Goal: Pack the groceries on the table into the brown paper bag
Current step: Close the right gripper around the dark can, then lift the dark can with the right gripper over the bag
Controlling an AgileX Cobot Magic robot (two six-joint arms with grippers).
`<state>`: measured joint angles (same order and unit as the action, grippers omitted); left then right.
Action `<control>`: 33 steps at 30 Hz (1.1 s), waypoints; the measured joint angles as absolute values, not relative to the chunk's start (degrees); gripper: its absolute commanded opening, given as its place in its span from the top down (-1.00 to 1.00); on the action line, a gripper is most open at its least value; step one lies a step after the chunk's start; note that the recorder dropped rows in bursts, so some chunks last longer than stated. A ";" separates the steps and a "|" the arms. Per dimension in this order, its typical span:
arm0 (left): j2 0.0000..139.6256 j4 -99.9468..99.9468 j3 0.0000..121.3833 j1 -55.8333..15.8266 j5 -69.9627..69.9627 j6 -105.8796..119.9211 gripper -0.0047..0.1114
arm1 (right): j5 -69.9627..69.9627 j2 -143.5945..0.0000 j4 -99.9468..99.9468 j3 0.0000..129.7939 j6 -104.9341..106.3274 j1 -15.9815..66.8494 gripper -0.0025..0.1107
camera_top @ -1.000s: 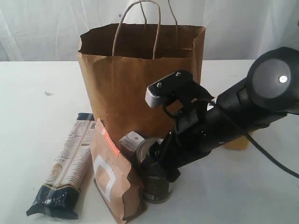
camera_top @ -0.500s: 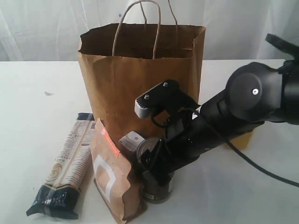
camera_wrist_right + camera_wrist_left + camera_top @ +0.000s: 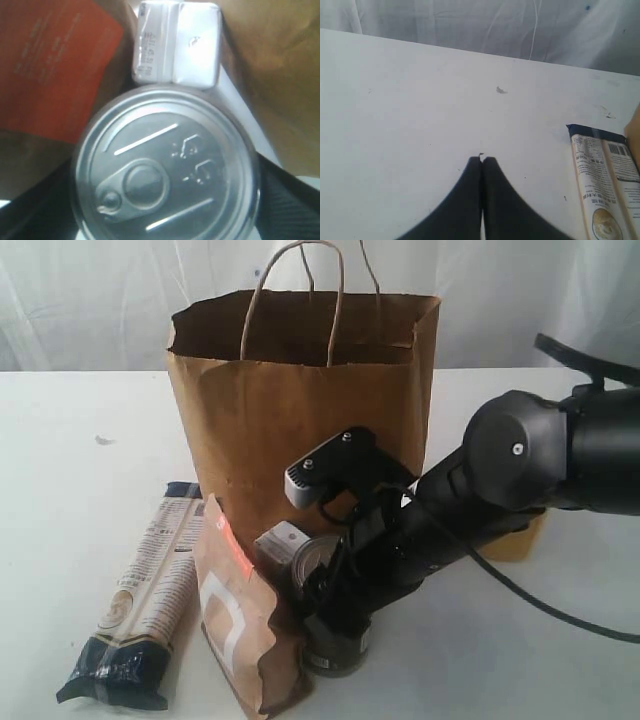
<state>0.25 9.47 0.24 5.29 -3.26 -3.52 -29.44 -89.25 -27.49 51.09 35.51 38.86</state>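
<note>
The brown paper bag (image 3: 300,410) stands open and upright at the middle of the table (image 3: 80,440). In front of it sit a pull-tab can (image 3: 335,648), a small white carton (image 3: 280,540), a brown-orange pouch (image 3: 240,620) and a long pasta packet (image 3: 140,600). My right gripper (image 3: 335,615) reaches down over the can (image 3: 165,165), with a black finger (image 3: 287,200) pressed on each side of it. The carton (image 3: 177,42) lies just beyond the can, and the pouch to the can's left. My left gripper (image 3: 482,160) is shut and empty above bare table, with the pasta packet (image 3: 605,185) off to one side.
A yellow-orange item (image 3: 518,540) peeks out behind my right arm, to the right of the bag. The can is wedged between the pouch, the carton and the bag's front wall. White curtains hang behind the table.
My right arm has moved left and lower over the can, and its fingers have closed in on the can's sides. The left gripper and the groceries have not moved.
</note>
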 measured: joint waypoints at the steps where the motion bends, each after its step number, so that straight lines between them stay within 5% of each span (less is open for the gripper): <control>1: 0.25 9.47 0.24 5.29 -3.26 -3.52 0.92 | -29.44 -89.25 -27.49 51.09 35.51 38.86 0.22; 7: 0.25 9.47 0.24 5.29 -3.26 -3.52 0.92 | -30.04 -88.67 -27.19 51.09 34.83 38.86 0.65; 13: 0.25 9.47 0.24 5.29 -3.26 -3.52 0.92 | -33.83 -80.66 -26.41 50.99 33.72 38.86 0.71; 18: 0.25 9.47 0.24 5.29 -3.26 -3.52 0.92 | -38.37 -70.07 -22.54 51.27 28.81 38.86 0.96; 33: 0.25 9.47 0.24 5.29 -3.26 -3.52 0.92 | -45.80 -58.04 6.08 71.19 2.74 38.86 0.96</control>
<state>0.25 9.47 0.24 5.29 -3.26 -3.52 -45.80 -58.04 6.08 71.19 2.74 38.86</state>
